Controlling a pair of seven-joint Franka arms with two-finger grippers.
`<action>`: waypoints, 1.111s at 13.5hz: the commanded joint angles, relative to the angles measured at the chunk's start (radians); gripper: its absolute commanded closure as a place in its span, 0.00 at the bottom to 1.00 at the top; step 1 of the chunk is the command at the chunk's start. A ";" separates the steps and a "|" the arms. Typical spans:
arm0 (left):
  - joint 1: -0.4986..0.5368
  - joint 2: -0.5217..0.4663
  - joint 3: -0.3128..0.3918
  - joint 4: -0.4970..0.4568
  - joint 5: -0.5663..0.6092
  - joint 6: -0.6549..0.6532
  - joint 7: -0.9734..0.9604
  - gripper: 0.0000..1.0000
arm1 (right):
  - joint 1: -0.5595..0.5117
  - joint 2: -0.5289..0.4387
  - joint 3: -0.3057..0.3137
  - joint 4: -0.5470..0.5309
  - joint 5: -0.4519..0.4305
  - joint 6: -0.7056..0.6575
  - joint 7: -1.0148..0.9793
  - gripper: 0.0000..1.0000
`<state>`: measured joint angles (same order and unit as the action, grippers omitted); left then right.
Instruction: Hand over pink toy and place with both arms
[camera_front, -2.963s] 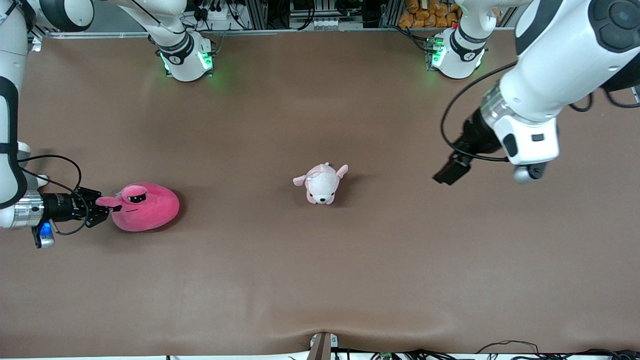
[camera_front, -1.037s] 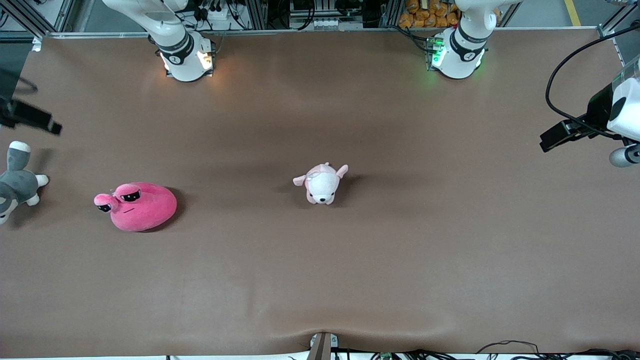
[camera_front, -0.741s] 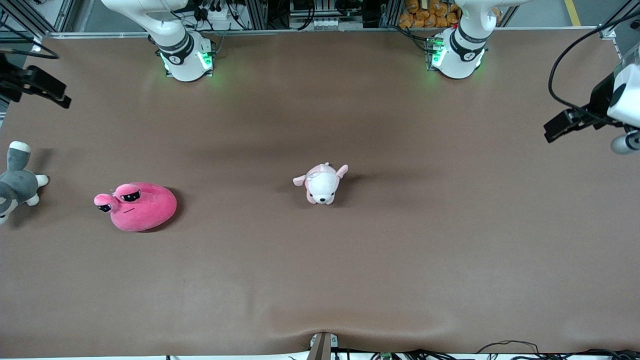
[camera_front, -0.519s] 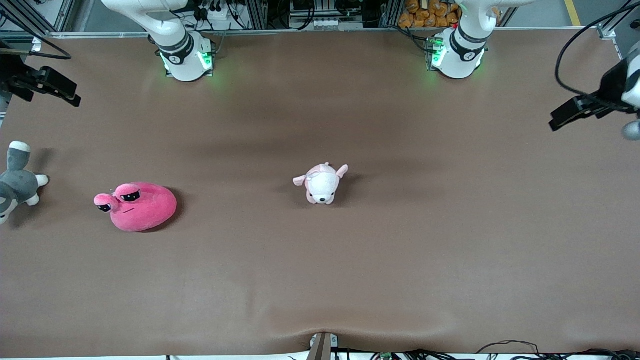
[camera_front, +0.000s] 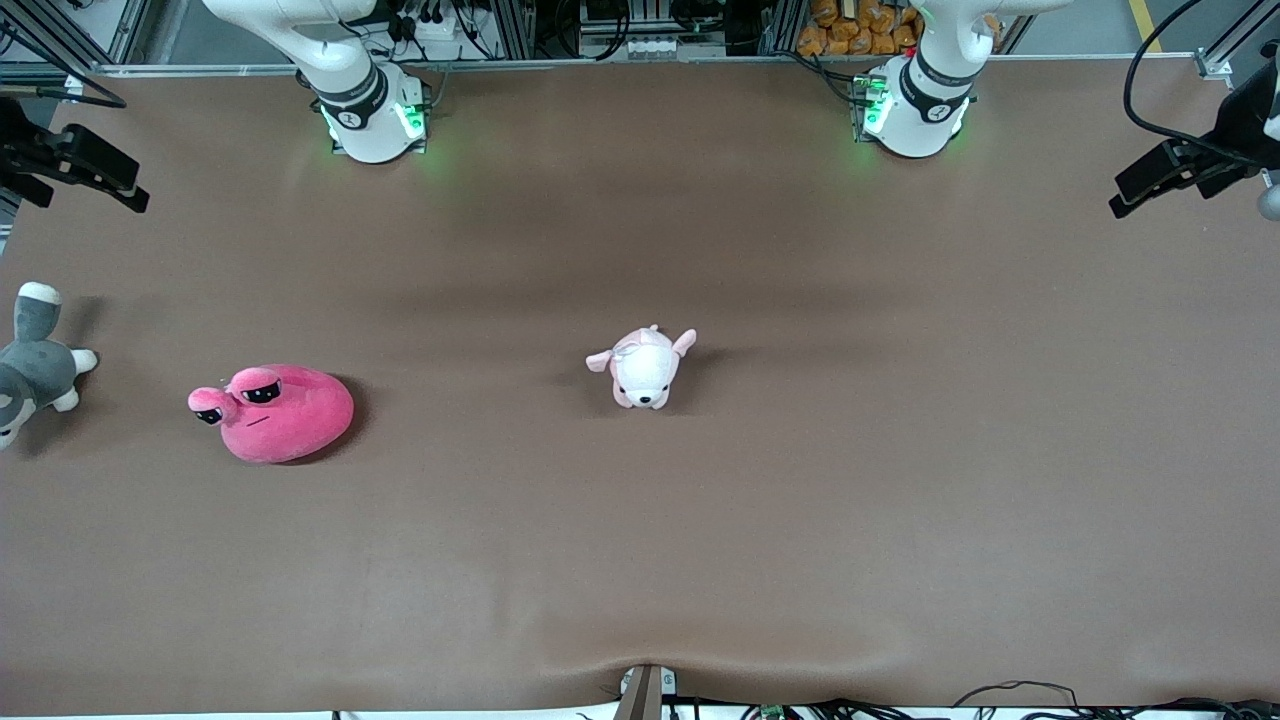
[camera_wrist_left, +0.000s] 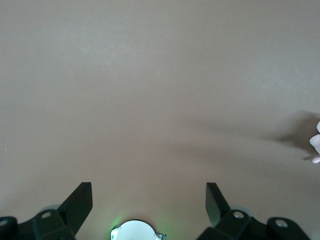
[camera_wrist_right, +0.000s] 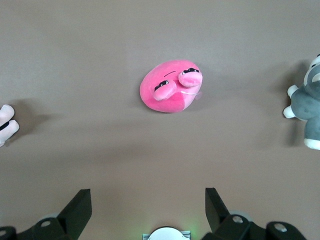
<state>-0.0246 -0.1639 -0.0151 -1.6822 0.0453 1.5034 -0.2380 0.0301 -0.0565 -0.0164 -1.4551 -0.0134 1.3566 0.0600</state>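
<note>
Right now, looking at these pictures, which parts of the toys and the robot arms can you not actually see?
- Grey-and-white plush animal: cut off by the edge in the front and right wrist views.
- Small plush dog: only a sliver at the edge of each wrist view.
- Pink toy: underside hidden against the table.
- Left gripper and right gripper: their arms leave the front view.

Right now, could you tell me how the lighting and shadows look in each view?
Front view: even overhead light, a soft shadow beside the pink toy, green glow at both arm bases. Left wrist view: washed-out table, faint shadow near the plush dog. Right wrist view: sharp, with open right gripper fingers framing it.
</note>
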 joint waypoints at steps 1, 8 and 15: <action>-0.003 -0.008 -0.016 0.007 -0.012 -0.006 0.012 0.00 | -0.033 0.018 0.004 0.030 0.016 -0.010 -0.031 0.00; -0.001 -0.003 -0.072 0.064 0.005 -0.051 0.103 0.00 | -0.030 0.020 0.006 0.028 0.018 -0.011 -0.028 0.00; 0.002 0.014 -0.046 0.108 0.002 -0.089 0.111 0.00 | -0.036 0.021 0.006 0.032 0.007 -0.011 -0.029 0.00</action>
<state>-0.0246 -0.1633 -0.0634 -1.6047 0.0439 1.4436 -0.1412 0.0105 -0.0466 -0.0187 -1.4504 -0.0131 1.3565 0.0456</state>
